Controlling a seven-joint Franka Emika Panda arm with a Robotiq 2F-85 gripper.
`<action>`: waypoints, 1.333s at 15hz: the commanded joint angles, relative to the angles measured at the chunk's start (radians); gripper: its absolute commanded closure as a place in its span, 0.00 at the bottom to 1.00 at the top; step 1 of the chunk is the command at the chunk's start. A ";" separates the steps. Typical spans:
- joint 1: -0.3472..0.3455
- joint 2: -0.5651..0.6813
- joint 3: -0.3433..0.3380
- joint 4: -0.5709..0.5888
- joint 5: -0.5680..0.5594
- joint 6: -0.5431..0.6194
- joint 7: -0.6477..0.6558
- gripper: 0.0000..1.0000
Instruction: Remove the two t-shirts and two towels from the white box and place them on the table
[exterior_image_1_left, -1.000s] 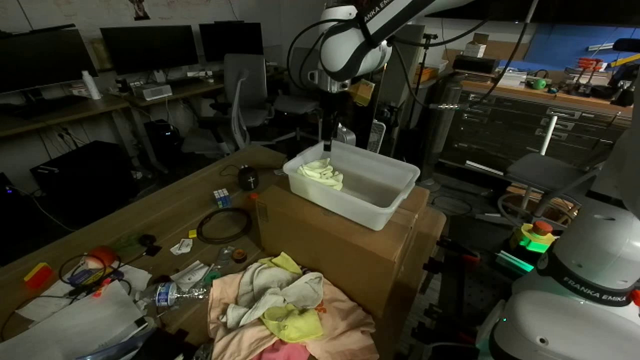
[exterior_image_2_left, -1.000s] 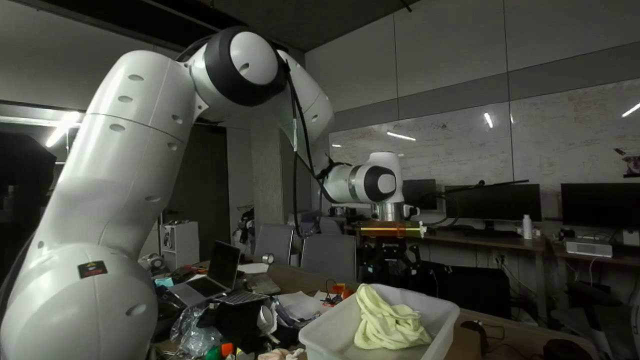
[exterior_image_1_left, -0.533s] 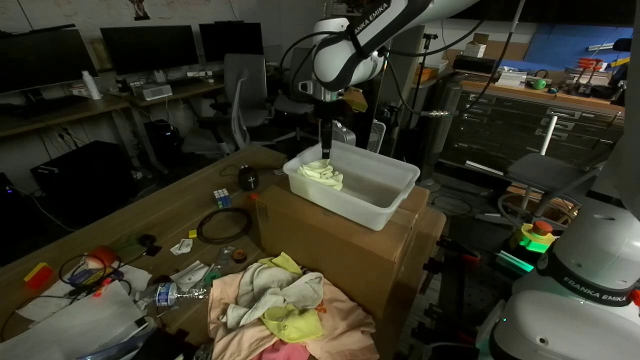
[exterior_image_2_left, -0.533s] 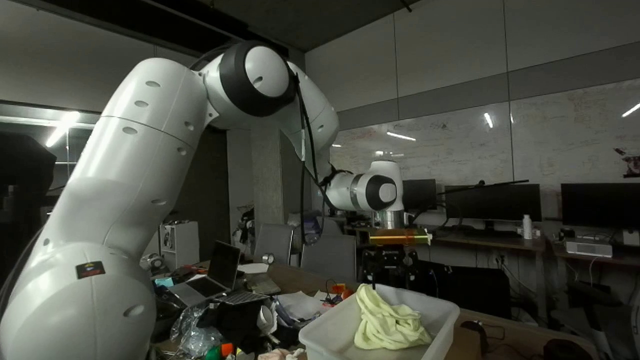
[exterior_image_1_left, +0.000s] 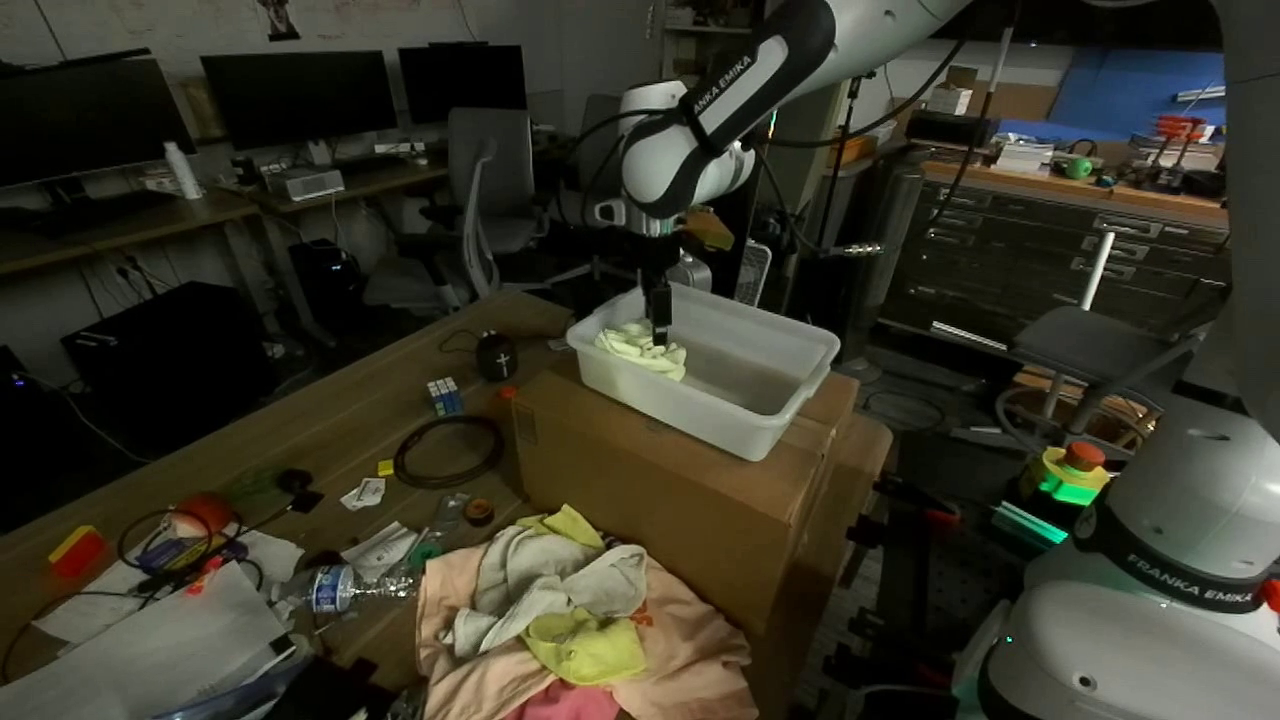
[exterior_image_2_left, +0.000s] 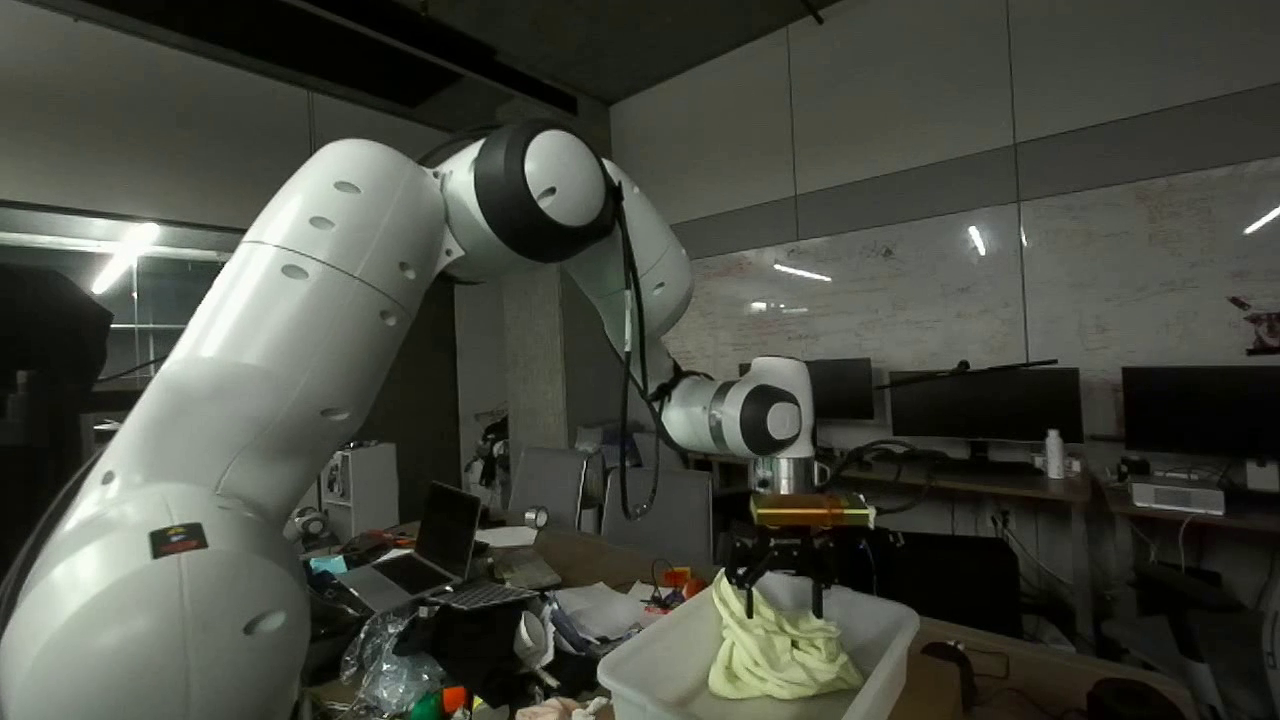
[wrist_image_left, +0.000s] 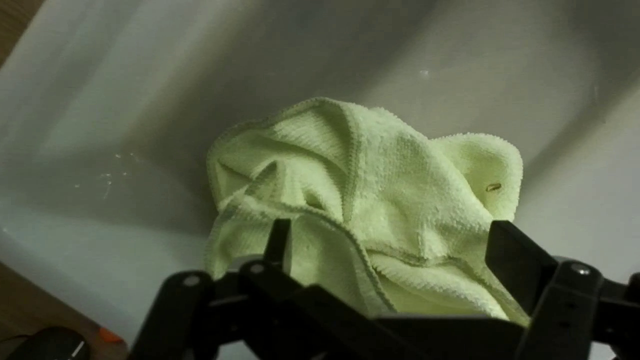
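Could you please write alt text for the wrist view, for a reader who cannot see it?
A crumpled pale yellow-green towel lies in the white box, with the open gripper over it at the bottom edge. Beyond the box at lower left are the wooden table, a dark object and something orange.

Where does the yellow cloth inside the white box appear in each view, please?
In an exterior view: yellow cloth, at the picture's centre.
In an exterior view: yellow cloth, near the bottom, right of centre.
In the wrist view: yellow cloth, centre and below.
Shared landmark: white box, around it.
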 joint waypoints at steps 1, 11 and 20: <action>-0.006 0.026 0.011 0.031 -0.027 -0.002 -0.034 0.00; 0.002 0.060 0.029 0.019 -0.059 0.049 -0.073 0.00; 0.013 0.089 0.014 0.022 -0.128 0.086 -0.048 0.00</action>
